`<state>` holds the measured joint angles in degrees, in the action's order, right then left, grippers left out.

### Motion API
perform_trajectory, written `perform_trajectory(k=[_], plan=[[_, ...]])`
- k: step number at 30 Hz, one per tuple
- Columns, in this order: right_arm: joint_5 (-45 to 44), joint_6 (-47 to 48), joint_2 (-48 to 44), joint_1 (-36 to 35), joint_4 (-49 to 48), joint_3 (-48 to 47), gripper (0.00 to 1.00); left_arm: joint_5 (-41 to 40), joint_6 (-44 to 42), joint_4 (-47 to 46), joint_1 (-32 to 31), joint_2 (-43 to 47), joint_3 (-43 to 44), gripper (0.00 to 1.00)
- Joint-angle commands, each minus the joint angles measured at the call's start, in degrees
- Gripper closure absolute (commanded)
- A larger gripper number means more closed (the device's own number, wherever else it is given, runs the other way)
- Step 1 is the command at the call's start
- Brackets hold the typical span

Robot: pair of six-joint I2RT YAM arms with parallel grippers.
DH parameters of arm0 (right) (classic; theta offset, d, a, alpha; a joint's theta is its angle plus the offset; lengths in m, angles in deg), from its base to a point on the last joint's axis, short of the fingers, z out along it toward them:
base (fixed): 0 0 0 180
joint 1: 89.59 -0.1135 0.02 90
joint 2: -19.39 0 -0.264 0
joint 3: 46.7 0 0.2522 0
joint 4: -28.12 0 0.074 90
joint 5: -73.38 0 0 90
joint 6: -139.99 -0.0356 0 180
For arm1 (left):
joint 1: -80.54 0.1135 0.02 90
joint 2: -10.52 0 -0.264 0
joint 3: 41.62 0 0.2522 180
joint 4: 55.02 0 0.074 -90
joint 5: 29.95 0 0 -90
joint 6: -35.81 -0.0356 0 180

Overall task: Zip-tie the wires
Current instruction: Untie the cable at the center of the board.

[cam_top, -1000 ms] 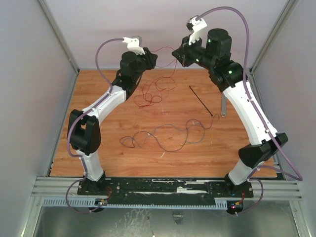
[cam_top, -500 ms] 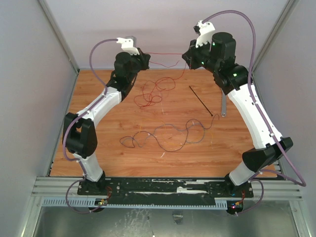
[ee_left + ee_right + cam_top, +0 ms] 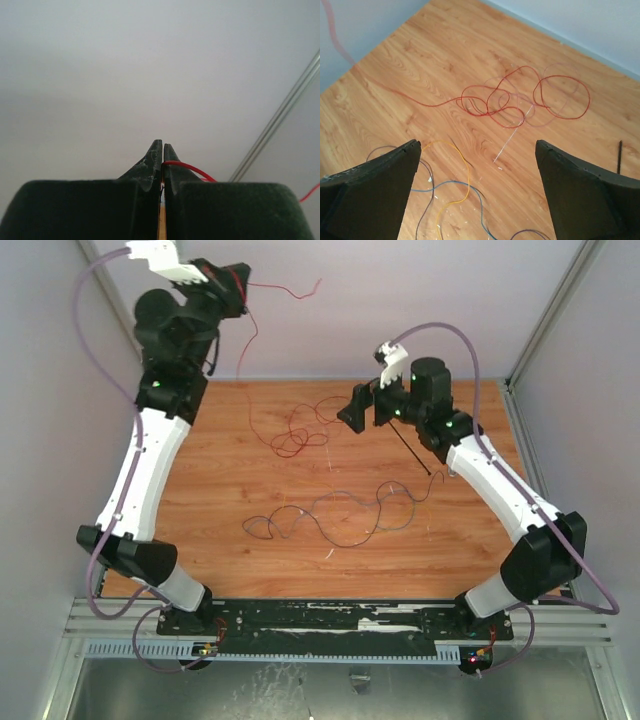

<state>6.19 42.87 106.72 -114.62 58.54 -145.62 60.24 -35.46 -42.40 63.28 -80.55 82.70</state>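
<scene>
Left end effector [image 3: 237, 287]: raised high at the far left, up against the pale back wall [image 3: 330, 310]. Jaws pressed together, with one red strand pinched between the tips; the left wrist view [image 3: 162, 150] shows it curling out to the right.

Right end effector [image 3: 352, 412]: held well above the far middle of the desk, jaws spread wide and nothing between them. In the right wrist view [image 3: 477, 145] only bare wood and wire lie below the gap.

Thin red flexible wires [image 3: 300, 430]: a loose tangle of loops on the far middle of the desk [image 3: 520, 100], just left of the right end effector. One strand climbs from it to the left end effector, and a short free end sticks out rightward past the grip.

Thin dark wires, with yellow and blue strands [image 3: 330, 515]: a wavy run across mid-desk, nearer than the red tangle [image 3: 452, 172].

Thin straight black plastic zip tie [image 3: 415, 455]: flat on the desk, lying diagonally on the far right, partly under the right arm, apart from the red tangle.

Orange wood-grain desk [image 3: 200, 500]: carries all of the above.
</scene>
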Motion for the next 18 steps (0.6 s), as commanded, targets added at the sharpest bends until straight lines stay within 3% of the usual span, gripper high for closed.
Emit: perform_trajectory(k=[1,5,10,18], plan=[[2.5,-1.6,-3.7,0.0,-16.8,9.8,0.01,0.9,3.3,6.3,2.5,2.3,3.8,1.00],[2.5,-4.4,0.0,-1.1,-20.2,12.9,0.01,0.7,3.7,6.7,3.3,3.7,4.1,1.00],[-0.3,-0.4,7.4,-5.5,-24.3,12.8,0.01,1.5,5.0,6.7,3.4,4.7,3.1,1.00],[-6.6,9.7,23.6,-9.9,-21.3,3.3,0.01,2.3,5.3,6.7,3.5,5.8,3.2,1.00]])
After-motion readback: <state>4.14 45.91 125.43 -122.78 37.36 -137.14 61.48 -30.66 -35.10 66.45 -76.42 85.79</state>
